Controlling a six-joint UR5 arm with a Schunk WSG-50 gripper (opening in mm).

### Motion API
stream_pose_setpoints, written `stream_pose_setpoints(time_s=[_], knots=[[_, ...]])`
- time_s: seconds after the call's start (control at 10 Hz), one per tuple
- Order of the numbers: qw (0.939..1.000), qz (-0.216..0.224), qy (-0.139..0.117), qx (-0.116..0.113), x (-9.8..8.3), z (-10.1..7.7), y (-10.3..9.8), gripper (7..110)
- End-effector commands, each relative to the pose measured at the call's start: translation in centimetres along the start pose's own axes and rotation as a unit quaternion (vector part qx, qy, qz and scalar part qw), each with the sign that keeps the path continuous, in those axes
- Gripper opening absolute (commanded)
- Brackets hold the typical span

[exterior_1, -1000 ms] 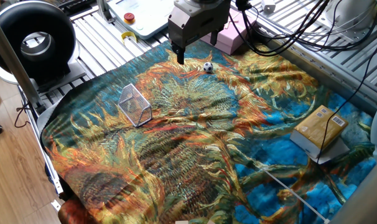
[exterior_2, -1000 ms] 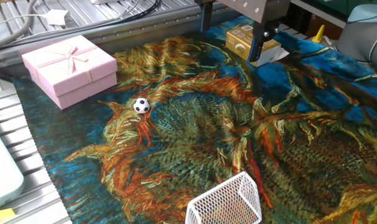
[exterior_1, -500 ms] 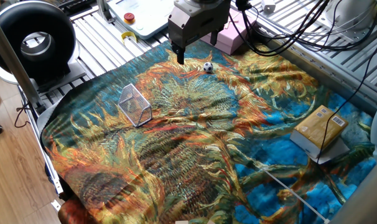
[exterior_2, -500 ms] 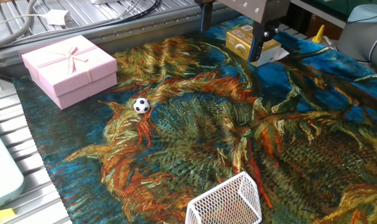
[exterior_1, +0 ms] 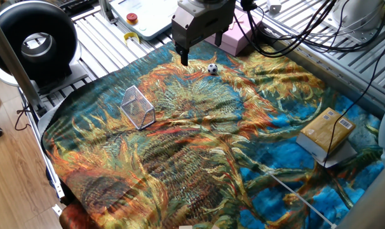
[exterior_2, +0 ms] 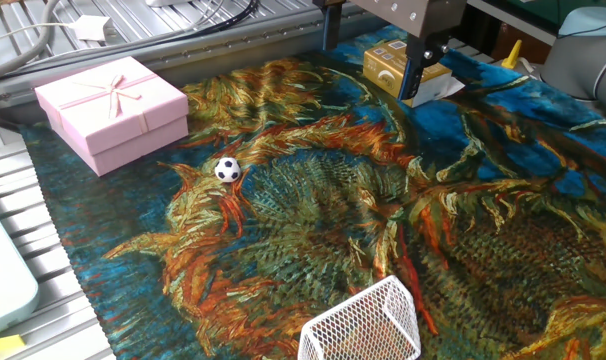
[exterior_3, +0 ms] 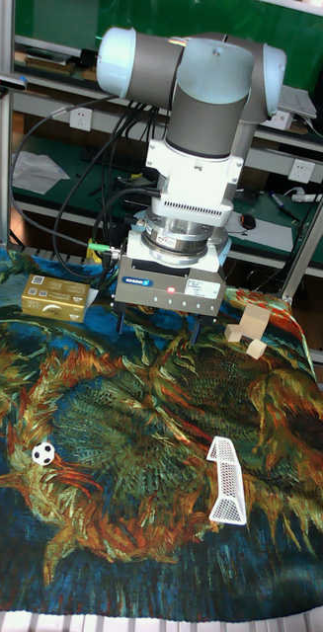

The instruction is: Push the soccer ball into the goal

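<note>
Sunflower-patterned cloth [exterior_1: 199,152] covered the table, and on it the soccer ball [exterior_1: 212,69] lay well away from the pincer [exterior_3: 156,334], on the side away from the goal [exterior_1: 138,107], which stood well apart on the pincer's other side. We judged that the pincer should first travel round behind the ball, to its far side from the goal, drop low to the cloth, then sweep slowly along the line from ball to goal, since folds in the cloth could turn so light a ball aside. The arm [exterior_3: 205,109] hung upright over the cloth, its fingers [exterior_1: 184,56] pointing down and spread wide, holding nothing.
</note>
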State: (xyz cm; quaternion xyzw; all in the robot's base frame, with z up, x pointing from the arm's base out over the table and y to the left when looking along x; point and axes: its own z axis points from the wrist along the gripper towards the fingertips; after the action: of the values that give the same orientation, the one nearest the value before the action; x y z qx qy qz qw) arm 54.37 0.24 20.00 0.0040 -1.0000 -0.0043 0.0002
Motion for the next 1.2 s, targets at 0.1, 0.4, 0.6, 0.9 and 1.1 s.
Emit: stream_pose_setpoints(time_s=[0.1,0.4,0.6,0.9,1.1], knots=[[0.9821,-0.012,-0.052,0.18,-2.7,-1.7,-8.6,109],[0.9831,0.003,-0.054,0.175,-2.7,-1.5,-8.3,7],[0.983,0.01,-0.051,0.176,-2.6,-1.5,-8.3,7],[0.9845,0.015,-0.046,0.169,-2.4,-1.4,-7.8,7],[0.9943,-0.047,-0.014,0.094,-1.2,-0.1,-4.1,7]])
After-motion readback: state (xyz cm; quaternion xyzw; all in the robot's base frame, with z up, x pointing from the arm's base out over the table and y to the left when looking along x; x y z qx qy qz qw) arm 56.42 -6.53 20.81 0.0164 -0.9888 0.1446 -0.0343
